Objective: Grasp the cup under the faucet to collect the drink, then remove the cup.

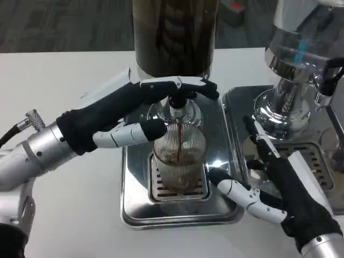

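**Cup under the faucet, dark drink pouring in**

The ribbed clear cup [179,161] stands upright on the slotted grate at the middle of a steel drip tray [134,212], right under the faucet [177,110] of a drink dispenser [174,37] with a dark tank. A thin dark stream falls from the faucet into the cup, and a little dark liquid lies near its bottom.

The left hand [129,115] reaches in from the table's left edge. Its upper fingers stretch across the faucet's lever, and a lower white finger hovers above the cup's left rim. Whether it truly grips the lever cannot be told.

The right hand [279,183] comes in from the table's near right corner. Its fingers are spread apart, with 1 white finger hovering above the tray's right rim just beside the cup; it holds nothing.

A 2nd drip tray [322,161] sits along the table's right edge, touching the 1st, with a chrome dispenser [293,80] standing on it.
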`<state>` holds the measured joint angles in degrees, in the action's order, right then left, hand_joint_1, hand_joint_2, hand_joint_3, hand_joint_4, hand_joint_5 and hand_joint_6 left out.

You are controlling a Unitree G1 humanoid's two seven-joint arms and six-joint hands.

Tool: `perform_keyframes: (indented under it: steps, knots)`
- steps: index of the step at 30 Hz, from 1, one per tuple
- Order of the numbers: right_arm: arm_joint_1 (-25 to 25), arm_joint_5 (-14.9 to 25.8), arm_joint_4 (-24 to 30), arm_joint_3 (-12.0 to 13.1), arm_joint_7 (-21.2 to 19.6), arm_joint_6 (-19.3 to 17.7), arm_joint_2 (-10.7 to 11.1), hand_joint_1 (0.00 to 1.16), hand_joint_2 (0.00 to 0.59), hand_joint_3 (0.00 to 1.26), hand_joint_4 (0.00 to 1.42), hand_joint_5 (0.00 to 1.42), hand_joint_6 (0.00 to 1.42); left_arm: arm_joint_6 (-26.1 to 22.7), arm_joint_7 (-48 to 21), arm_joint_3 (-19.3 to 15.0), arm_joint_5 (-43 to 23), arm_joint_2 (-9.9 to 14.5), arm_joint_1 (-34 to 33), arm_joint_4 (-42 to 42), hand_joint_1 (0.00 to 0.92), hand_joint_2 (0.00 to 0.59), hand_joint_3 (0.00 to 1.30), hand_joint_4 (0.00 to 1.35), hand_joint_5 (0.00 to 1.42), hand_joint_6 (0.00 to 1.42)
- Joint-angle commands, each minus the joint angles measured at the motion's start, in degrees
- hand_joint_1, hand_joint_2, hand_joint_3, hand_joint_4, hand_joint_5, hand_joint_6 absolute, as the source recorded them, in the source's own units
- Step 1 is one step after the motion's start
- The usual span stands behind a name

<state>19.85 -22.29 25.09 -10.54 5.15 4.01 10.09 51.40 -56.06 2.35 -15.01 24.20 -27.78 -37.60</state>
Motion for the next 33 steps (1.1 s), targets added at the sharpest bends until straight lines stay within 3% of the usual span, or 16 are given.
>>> perform_keyframes:
  steps: [1, 8, 16, 33]
  knots:
    - [-2.0, -1.2, 0.7, -0.6, 2.9, 3.3, 1.9, 0.43, 0.147, 0.0, 0.0, 0.0, 0.19, 0.7, -1.9, 1.9, 2.2, 1.0, 1.1, -0.4, 0.009, 0.136, 0.33, 0.2, 0.17, 0.23]
    - [-4.9, -3.5, 0.8, -1.8, 6.1, 6.8, 4.2, 0.47, 0.152, 0.0, 0.0, 0.0, 0.18, 0.9, -1.7, 2.3, 2.0, 1.5, 1.2, 0.1, 0.03, 0.142, 0.34, 0.21, 0.19, 0.23]
    - [-6.6, -5.6, 0.3, -2.6, 6.5, 7.9, 4.8, 0.48, 0.155, 0.0, 0.0, 0.0, 0.16, 1.0, -1.4, 2.5, 2.0, 2.0, 1.6, 0.8, 0.046, 0.146, 0.36, 0.22, 0.19, 0.23]
    - [-9.1, -7.2, -5.3, -3.8, 2.3, 4.6, 3.0, 0.45, 0.162, 0.0, 0.0, 0.0, 0.14, 1.0, -1.3, 3.0, 1.9, 3.3, 2.3, 2.8, 0.084, 0.16, 0.38, 0.25, 0.19, 0.23]
